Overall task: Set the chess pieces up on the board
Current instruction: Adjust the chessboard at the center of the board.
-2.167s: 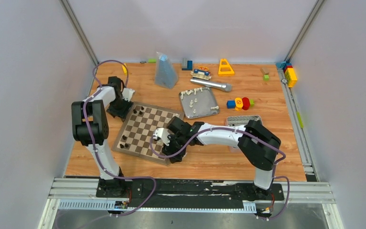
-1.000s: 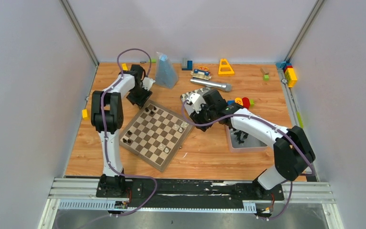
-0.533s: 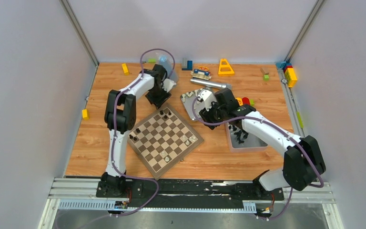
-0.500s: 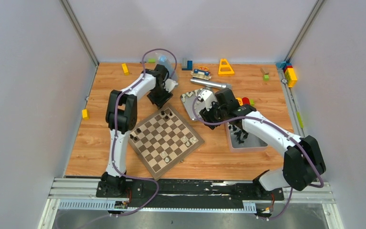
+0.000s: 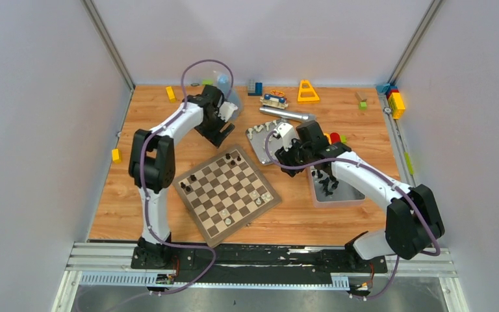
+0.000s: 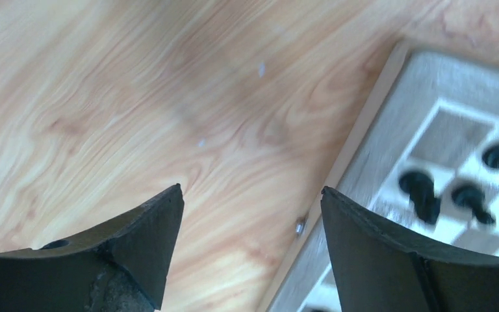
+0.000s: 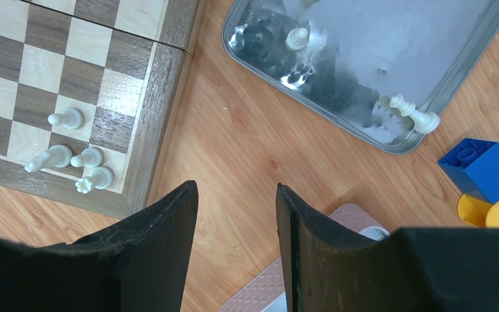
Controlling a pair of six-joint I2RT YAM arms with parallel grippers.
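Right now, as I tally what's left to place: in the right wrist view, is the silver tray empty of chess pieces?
No, at least two cream-white chess pieces lie in the silver tray.

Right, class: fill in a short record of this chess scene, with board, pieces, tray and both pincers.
board: wooden chessboard, askew on the table
black pieces: three at the corner by the left pincer
white pieces: four at the corner by the right pincer
metal tray: holds more white pieces
left pincer: open, empty, over table beside board
right pincer: open, empty, over table between board and tray
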